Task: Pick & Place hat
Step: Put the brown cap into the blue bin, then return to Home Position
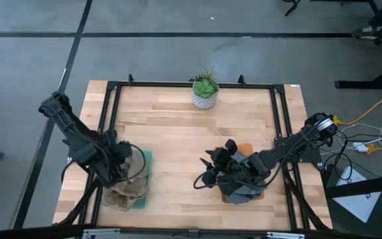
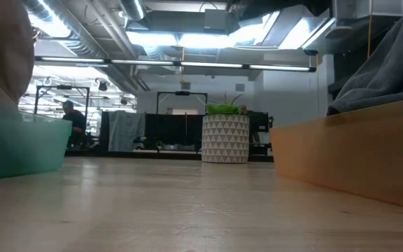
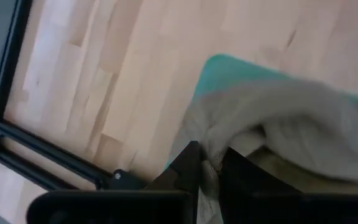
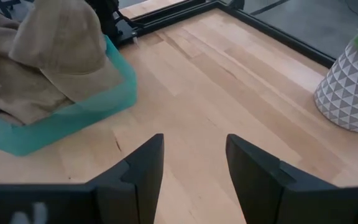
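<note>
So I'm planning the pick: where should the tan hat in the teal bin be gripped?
Probably pinch a raised fold of the tan hat from above: it lies slumped over the teal bin's rim, so its soft cloth bunches upward. The left end effector is shut on such a fold.

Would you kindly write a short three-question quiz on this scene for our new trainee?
1. True or false: the left gripper is closed on the tan hat.
2. Which bin holds the tan hat? A) the teal bin B) the orange bin
3. Fill in: the right gripper has its fingers ____ above the bare table.

Key: 1 true; 2 A; 3 open.
</note>
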`<state>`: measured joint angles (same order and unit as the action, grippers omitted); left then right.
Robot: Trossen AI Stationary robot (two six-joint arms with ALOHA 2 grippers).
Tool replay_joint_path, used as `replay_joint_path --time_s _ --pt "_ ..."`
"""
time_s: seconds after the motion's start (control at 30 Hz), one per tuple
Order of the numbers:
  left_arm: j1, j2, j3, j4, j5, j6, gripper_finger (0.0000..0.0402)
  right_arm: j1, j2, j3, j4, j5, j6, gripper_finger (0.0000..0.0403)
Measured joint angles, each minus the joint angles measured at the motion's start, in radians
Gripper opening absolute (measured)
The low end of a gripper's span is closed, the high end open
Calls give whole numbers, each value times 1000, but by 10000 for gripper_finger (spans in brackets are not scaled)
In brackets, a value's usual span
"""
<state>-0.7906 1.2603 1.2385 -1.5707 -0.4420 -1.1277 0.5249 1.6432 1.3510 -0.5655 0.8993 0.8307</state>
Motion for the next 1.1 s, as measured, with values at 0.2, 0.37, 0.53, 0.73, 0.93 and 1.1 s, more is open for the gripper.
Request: replay_joint_path --time_s 0.2,0.37,0.53,0.73,0.93,1.1 --pt "-21 58 0 2 157 79 35 -11 0 0 5 -1 0 172" --pt "-54 96 0 18 327 93 37 -11 0 0 23 -1 -1 172" --pt "-70 115 0 124 411 94 39 -11 0 0 24 -2 -1 172" --pt "-77 116 0 307 368 223 64 -11 0 0 23 -2 -8 172" --pt "-46 115 0 315 354 268 119 -11 0 0 23 -3 -37 172" --pt "-25 109 0 313 357 280 171 -10 0 0 23 -60 -98 172"
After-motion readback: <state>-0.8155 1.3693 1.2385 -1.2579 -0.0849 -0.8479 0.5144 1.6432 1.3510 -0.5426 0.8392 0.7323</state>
